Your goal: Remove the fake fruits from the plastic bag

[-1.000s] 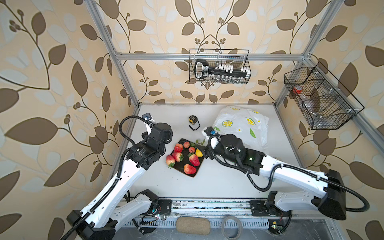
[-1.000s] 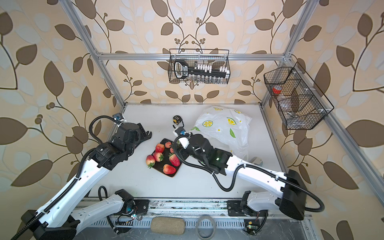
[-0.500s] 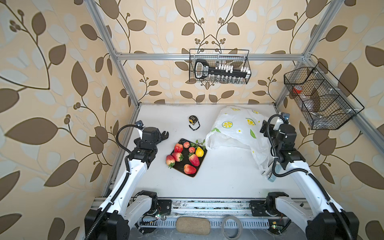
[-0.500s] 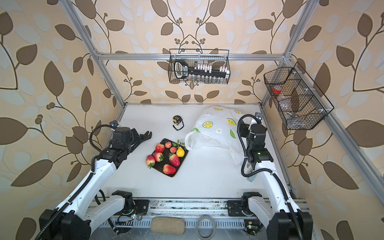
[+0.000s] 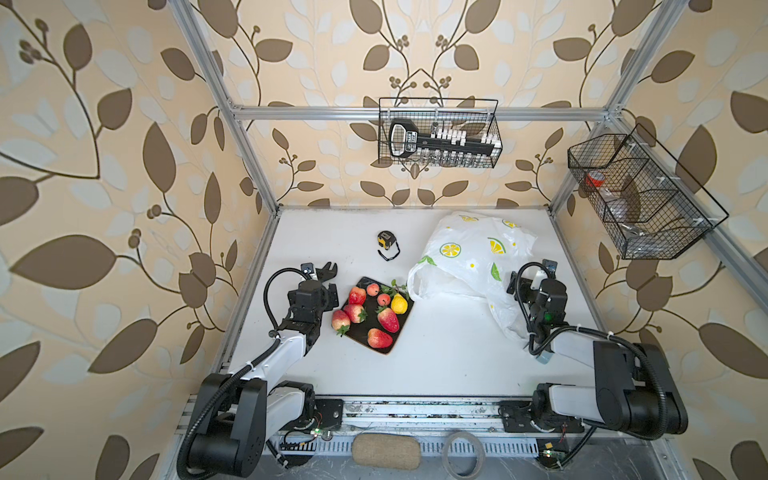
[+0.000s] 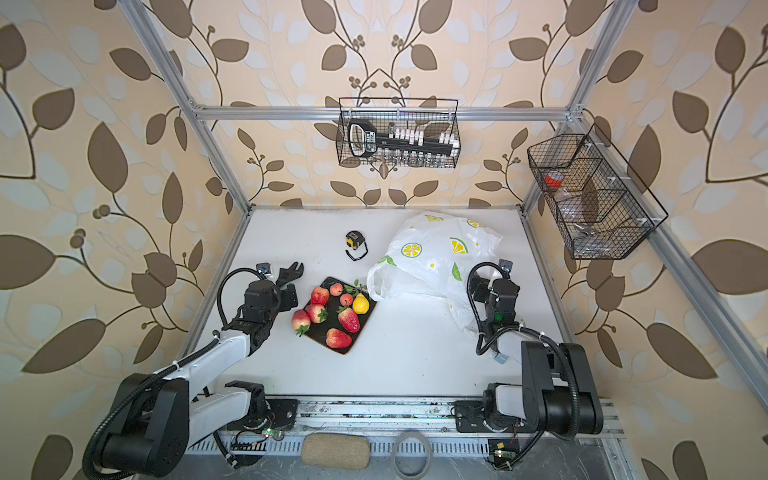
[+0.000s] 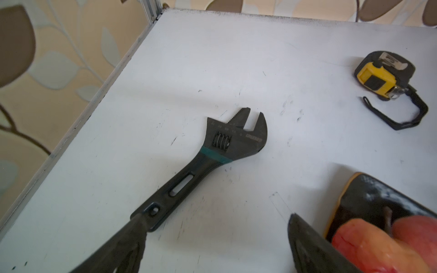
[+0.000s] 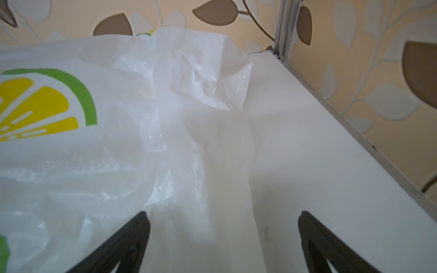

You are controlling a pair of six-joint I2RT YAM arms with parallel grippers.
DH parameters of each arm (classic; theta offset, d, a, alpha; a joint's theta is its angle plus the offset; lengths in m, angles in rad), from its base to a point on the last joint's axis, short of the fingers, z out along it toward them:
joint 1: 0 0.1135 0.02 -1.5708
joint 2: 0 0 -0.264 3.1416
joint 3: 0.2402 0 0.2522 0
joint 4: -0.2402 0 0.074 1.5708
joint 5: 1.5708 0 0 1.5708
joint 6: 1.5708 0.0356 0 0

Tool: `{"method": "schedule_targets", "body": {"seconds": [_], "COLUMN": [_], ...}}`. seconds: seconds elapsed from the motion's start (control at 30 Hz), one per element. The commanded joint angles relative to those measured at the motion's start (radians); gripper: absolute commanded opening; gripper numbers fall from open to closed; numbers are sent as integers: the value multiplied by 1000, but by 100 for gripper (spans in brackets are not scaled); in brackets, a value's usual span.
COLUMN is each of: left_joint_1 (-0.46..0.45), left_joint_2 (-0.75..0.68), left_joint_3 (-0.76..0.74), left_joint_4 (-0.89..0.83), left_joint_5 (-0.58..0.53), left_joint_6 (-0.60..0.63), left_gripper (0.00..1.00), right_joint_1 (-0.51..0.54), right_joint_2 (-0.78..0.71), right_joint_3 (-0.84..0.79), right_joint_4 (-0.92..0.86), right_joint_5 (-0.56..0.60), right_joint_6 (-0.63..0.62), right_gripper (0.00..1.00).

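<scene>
1. Fake fruits [image 5: 388, 319]: five red strawberries, two pink-red round fruits and one yellow pear [image 5: 400, 303] with a leafy stem. All out of the bag, on a black tray [image 5: 370, 327] left of centre. One strawberry [image 5: 340, 321] at the tray's left edge, partly overhanging.
2. Plastic bag [image 5: 469, 257]: white with a lemon-slice print, crumpled on the table [image 5: 436, 365] toward the back right. Handle end just beside the tray's pear corner. Contents not discernible.
3. Left gripper [image 7: 214, 219]: spread wide, nothing held. Just left of the tray, one fingertip over the handle end of a black adjustable wrench [image 7: 212, 160] lying flat. Contact with the wrench not determinable.
4. Right gripper [image 8: 223, 212]: spread wide, nothing clamped. At the bag's right side, with a loose fold of plastic lying between the fingers.
5. Tape measure [image 5: 385, 242]: yellow-black, behind the tray and apart from it.
</scene>
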Motion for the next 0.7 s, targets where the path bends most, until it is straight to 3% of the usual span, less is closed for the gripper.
{"method": "schedule_targets", "body": {"seconds": [0.0,0.07,0.17,0.23,0.53,0.6,0.67], "left_joint_1": [12,13,13,17,18,20,19], "left_joint_2": [48,69,107,130,347,340,356], "left_joint_3": [-25,-16,-20,-14,-42,12,21], "left_joint_4": [205,221,291,317,569,444,451], "left_joint_5": [44,72,72,87,125,91,66], "left_joint_6": [53,62,79,77,83,59,54], "left_gripper": [94,97,99,99,99,99,99], "right_joint_1": [4,7,8,9,8,8,9], "right_joint_2": [49,73,159,123,132,132,132], "right_joint_3": [-43,-49,-90,-76,-78,-78,-77], "right_joint_4": [268,294,472,377,400,401,398], "right_joint_5": [-55,-89,-98,-90,-86,-87,-87], "right_joint_6": [-17,-36,-37,-33,-33,-33,-32], "right_gripper": [98,98,98,98,99,98,99]}}
